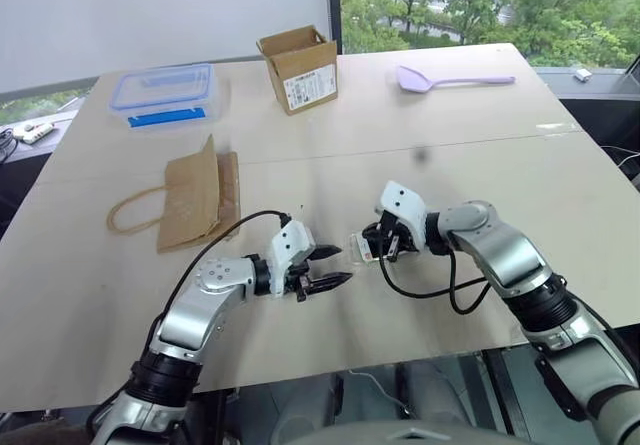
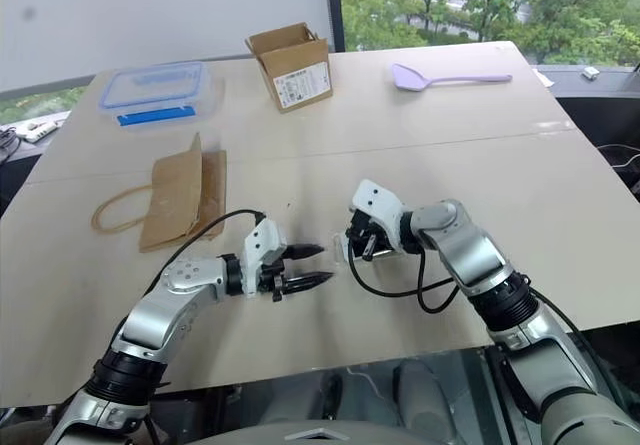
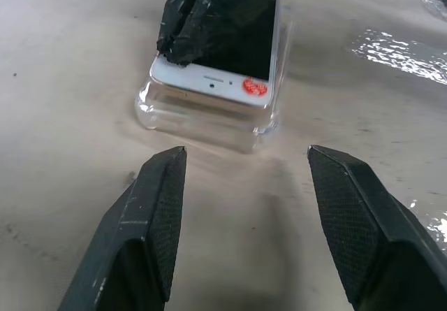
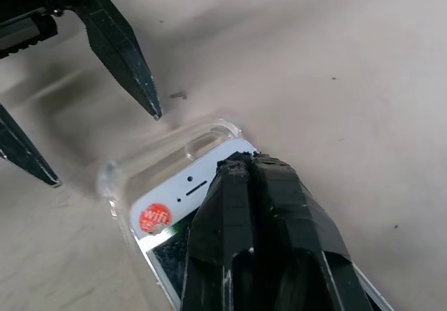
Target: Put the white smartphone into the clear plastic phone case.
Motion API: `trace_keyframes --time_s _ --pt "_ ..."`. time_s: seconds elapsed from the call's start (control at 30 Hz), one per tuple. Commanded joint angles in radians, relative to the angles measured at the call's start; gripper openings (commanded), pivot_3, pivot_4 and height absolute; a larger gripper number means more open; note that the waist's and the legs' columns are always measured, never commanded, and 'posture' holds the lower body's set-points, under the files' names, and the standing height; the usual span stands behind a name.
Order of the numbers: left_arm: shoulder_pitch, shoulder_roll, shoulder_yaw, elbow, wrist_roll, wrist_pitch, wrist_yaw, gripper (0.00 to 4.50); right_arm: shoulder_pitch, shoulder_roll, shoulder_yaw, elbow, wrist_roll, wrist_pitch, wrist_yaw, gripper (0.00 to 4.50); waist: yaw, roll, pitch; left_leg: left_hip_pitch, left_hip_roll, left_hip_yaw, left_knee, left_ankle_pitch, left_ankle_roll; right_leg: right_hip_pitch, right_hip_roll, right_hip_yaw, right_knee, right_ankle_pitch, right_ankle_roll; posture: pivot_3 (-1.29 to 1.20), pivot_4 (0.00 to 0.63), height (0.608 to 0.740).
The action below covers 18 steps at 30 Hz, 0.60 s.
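Left gripper (image 3: 241,178), fingers spread and empty, waits just short of the clear plastic phone case (image 3: 202,119), likely to brace it, while the clenched right gripper (image 4: 246,163) presses down on the white smartphone (image 3: 216,80), which sits tilted in the case, not seated.

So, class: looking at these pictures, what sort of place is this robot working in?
Probably an office or lab room set up for robot trials: a wide plain table beside a window onto trees, with assorted test items laid out, like a cardboard box and a paper bag.
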Motion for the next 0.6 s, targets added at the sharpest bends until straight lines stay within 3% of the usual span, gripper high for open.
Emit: trace_keyframes --time_s 0.03,0.3,0.6 --pt "0.009 0.012 0.028 -0.046 -0.018 -0.003 0.001 2.78 -0.017 -0.012 0.016 0.008 -0.006 0.003 0.006 0.0 0.0 0.0 0.0 -0.001 0.0 0.0 0.0 0.0 0.0 0.0 0.0 0.0 0.0 0.0 0.0 0.0 0.15 0.74" --pt "0.027 0.017 0.039 -0.034 -0.019 -0.024 -0.002 2.78 -0.03 -0.063 0.118 0.019 -0.049 -0.006 0.05 0.0 -0.001 0.0 0.0 -0.001 0.0 0.0 0.0 -0.002 0.003 0.0 0.0 0.0 0.0 0.0 0.0 0.0 0.15 0.74" --pt "0.047 0.014 0.047 -0.019 -0.014 -0.051 -0.008 2.78 -0.031 -0.053 0.141 0.074 -0.066 0.004 0.036 0.0 -0.001 0.0 0.0 0.0 0.0 0.0 0.0 -0.002 0.004 0.0 0.0 0.0 0.0 0.0 0.0 0.0 0.15 0.74"
